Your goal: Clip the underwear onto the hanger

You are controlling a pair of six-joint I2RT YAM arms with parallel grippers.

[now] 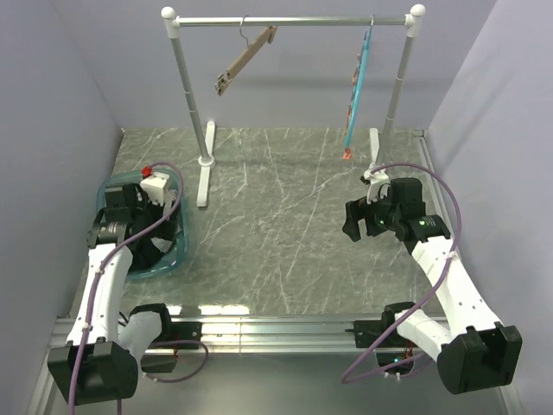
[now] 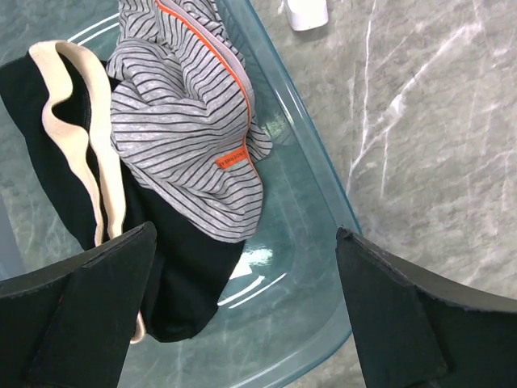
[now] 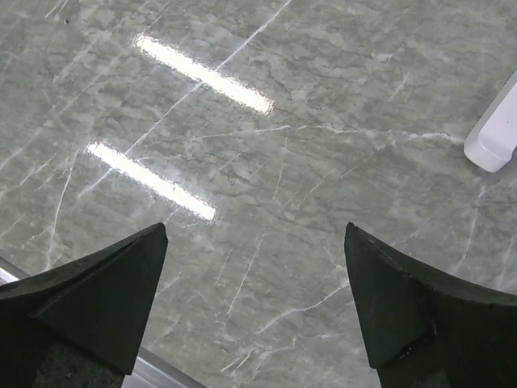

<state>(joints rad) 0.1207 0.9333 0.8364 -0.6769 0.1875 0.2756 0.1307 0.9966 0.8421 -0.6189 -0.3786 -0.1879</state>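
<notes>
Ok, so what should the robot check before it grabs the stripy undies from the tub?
1. left tool is open: ok.
2. left tool is over the tub: ok.
3. underwear lies on top of the dark clothing: ok.
4. right tool is open and empty: ok.
5. hanger is on the rail: ok, but tilted.
6. hanger clips are open: cannot tell.

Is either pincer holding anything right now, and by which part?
Nothing is held. The left pincer hangs open above the striped underwear in the teal basin; the right pincer is open over the table.
</notes>
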